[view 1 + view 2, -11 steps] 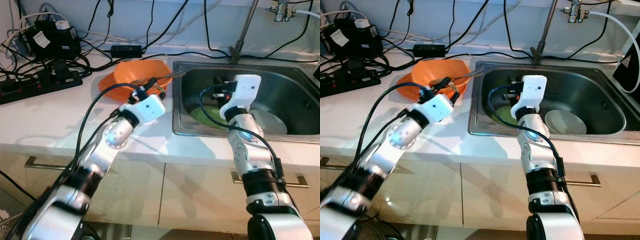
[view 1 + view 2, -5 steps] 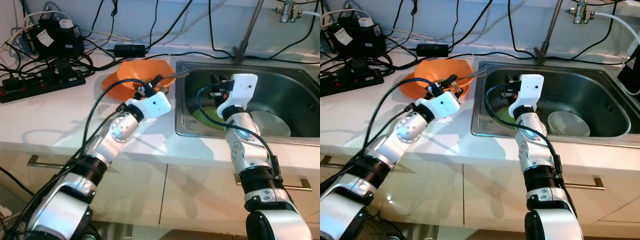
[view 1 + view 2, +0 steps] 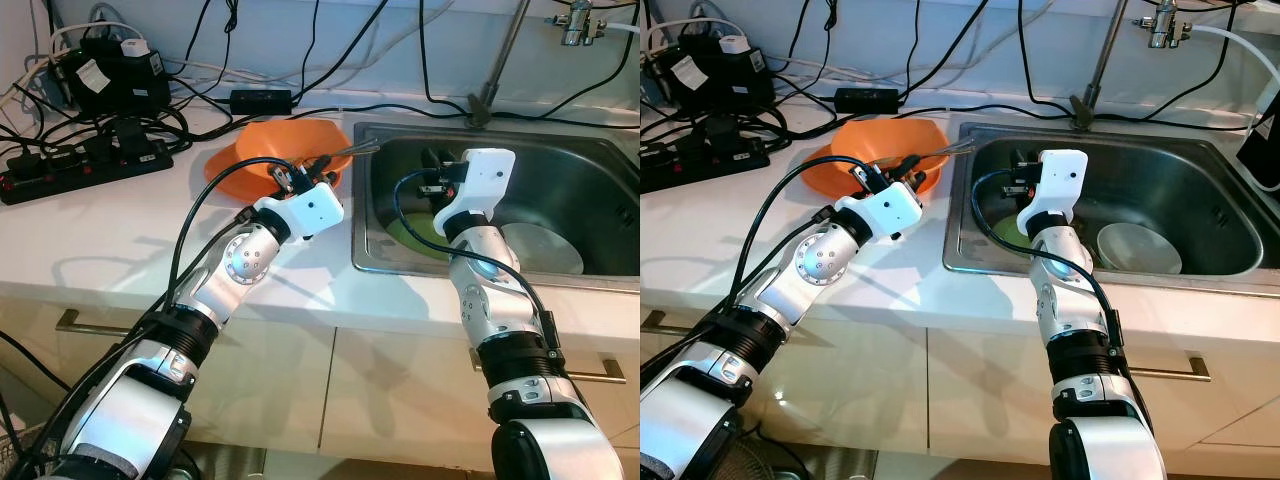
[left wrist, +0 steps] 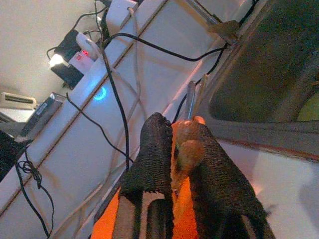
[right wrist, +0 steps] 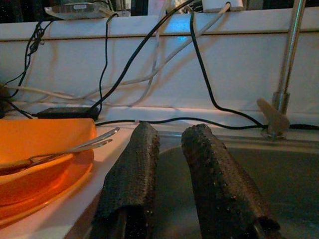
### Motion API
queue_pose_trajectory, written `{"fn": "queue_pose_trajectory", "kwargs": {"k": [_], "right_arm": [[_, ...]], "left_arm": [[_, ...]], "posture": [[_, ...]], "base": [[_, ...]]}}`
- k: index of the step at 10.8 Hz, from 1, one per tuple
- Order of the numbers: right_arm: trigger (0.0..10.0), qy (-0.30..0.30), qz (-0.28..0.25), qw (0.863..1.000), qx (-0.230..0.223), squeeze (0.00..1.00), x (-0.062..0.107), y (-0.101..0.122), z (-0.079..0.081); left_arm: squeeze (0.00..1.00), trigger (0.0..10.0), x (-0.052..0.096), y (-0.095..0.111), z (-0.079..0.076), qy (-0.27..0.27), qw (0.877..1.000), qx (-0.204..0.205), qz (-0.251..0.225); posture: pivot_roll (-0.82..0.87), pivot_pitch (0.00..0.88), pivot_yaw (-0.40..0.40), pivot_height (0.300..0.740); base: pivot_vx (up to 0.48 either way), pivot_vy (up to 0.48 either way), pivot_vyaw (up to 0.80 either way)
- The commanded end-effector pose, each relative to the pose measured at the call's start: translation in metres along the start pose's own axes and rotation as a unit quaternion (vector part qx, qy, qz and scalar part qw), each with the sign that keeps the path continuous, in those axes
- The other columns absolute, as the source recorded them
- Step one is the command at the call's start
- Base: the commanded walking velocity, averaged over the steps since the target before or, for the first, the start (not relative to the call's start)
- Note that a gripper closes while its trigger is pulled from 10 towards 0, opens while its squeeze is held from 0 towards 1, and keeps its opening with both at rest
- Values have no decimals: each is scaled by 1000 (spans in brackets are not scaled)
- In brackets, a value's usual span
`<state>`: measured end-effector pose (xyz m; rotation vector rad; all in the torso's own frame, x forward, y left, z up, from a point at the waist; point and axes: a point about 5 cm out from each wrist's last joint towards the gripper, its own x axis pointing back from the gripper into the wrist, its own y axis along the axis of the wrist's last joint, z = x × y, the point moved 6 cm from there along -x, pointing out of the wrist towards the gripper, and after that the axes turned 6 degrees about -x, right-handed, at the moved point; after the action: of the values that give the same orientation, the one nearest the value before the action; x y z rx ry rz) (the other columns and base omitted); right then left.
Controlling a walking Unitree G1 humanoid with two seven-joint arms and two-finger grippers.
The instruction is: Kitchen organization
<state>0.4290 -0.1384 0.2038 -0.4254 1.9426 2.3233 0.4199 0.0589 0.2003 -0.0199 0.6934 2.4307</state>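
Note:
An orange bowl [image 3: 262,158] sits on the white counter just left of the steel sink [image 3: 480,270]. A metal utensil [image 3: 352,150] with a wooden handle [image 4: 187,144] lies across the bowl, its metal end poking over the sink's edge. My left gripper [image 3: 305,172] hovers over the bowl's near rim, shut on the wooden handle. My right gripper [image 3: 432,168] hangs over the left part of the sink, open with nothing between its fingers [image 5: 134,164]. Below it lies a green plate [image 3: 412,232], partly hidden by the arm.
A pale round dish [image 3: 1138,246] rests in the sink's right half. A faucet pipe [image 3: 498,60] rises behind the sink. Left of the bowl and behind it, a black power strip [image 3: 85,160], a black adapter [image 3: 262,100] and several cables crowd the back of the counter.
My left arm has reached a little further over the bowl, keeping its hold on the utensil. The right arm has stayed over the sink. The camera shifted slightly.

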Motion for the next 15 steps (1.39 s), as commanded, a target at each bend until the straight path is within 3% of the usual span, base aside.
{"fn": "queue_pose_trajectory", "kwargs": {"k": [1, 3, 5, 7, 8, 9, 12, 15], "right_arm": [[10000, 2, -14, 1000, -4, 0, -4, 8, 2], [10000, 2, -15, 1000, -5, 0, -4, 8, 3], [10000, 3, -15, 1000, -6, 0, -4, 7, 4], [10000, 5, -15, 1000, -6, 0, -4, 8, 4], [10000, 4, -15, 1000, -6, 0, -4, 7, 4], [10000, 5, -13, 1000, -6, 0, -4, 6, 4], [10000, 8, -11, 1000, -6, 0, -4, 5, 6], [10000, 11, -8, 1000, -7, 0, -3, 4, 7]], "left_arm": [[0, 0, -5, 5, 8, 10, 1000, -5, -10], [0, 0, -5, 6, 12, 20, 1000, -3, -13], [0, 0, -7, 13, 26, 47, 998, 18, -25], [0, 0, -9, 20, 48, 77, 994, 69, -34], [0, 2431, -9, 25, 58, 82, 991, 102, -43], [0, 10000, -9, 35, 64, 68, 982, 167, -64], [0, 10000, -5, 42, 59, 24, 965, 251, -72], [0, 10000, 8, 44, 71, 17, 963, 261, -68]], "posture": [[193, 0, -8, 740], [194, 0, -4, 740], [198, 0, -5, 740], [199, 0, -6, 740], [202, 0, -8, 740], [205, 0, -9, 740], [205, 0, -11, 740], [213, 0, -17, 740]], "base": [[0, 0, 0], [0, 0, 0], [0, 0, 0], [0, 0, 0], [0, 0, 0], [0, 0, 0], [0, 0, 0], [0, 0, 0]]}}
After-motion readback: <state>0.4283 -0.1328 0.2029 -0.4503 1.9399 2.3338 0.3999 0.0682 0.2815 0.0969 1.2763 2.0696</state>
